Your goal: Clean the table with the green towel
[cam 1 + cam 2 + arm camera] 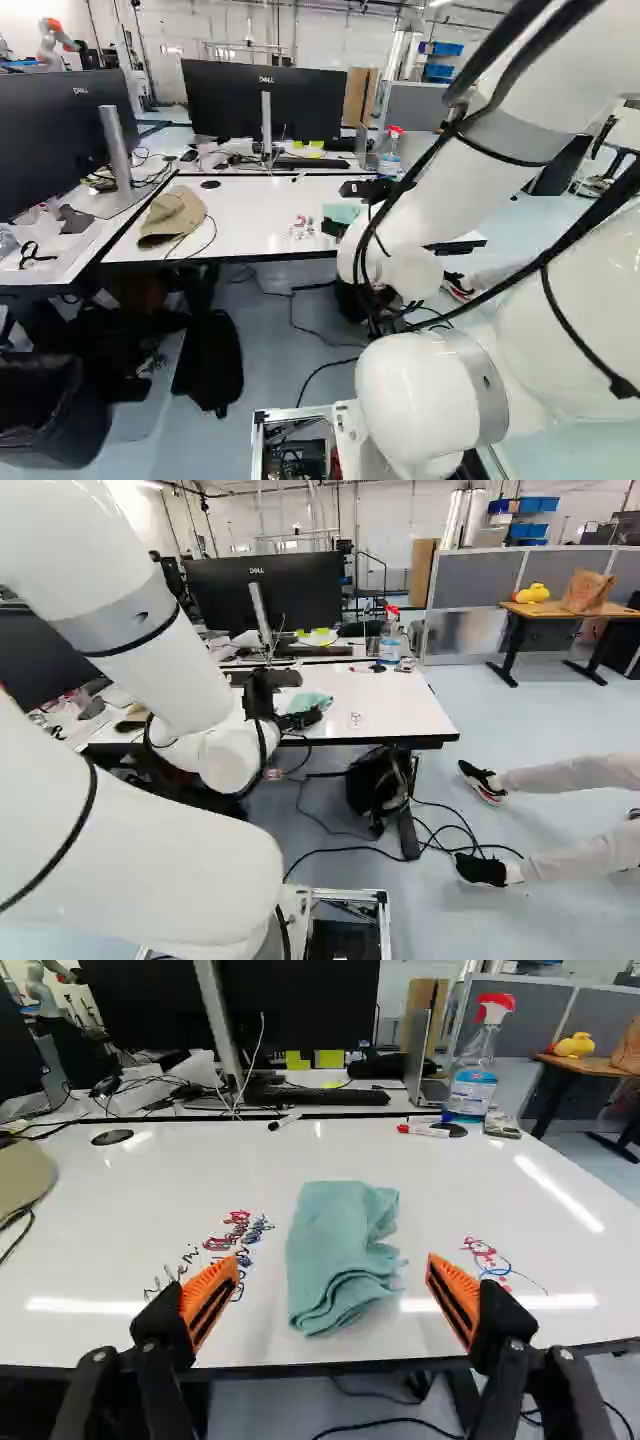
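From where I stand, the green towel [340, 1230] lies flat and loosely folded on the white table [180, 1180], toward its near edge, and the gripper [333, 1260] is spread wide with the cloth between and ahead of its orange pads [210, 1295], neither of them touching it. Picking the towel up looks like the step in hand. I'd lower the gripper straight over the thick middle, one finger down each side, just near enough to the tabletop to catch every layer without the tips digging in, then close across the narrow way. A pinch of the top fold alone could let the rest slide out. Enough cloth should hang below the pads to rub the larger scribble [238, 1232] and the smaller scribble [488, 1260], one on either side, without scraping hard fingers over the surface. The towel's long axis runs away from the near edge toward the monitor [310, 1005], roughly the way the gripper points; its rounded, stacked folds face the near edge, its ragged side the spray bottle [472, 1090].
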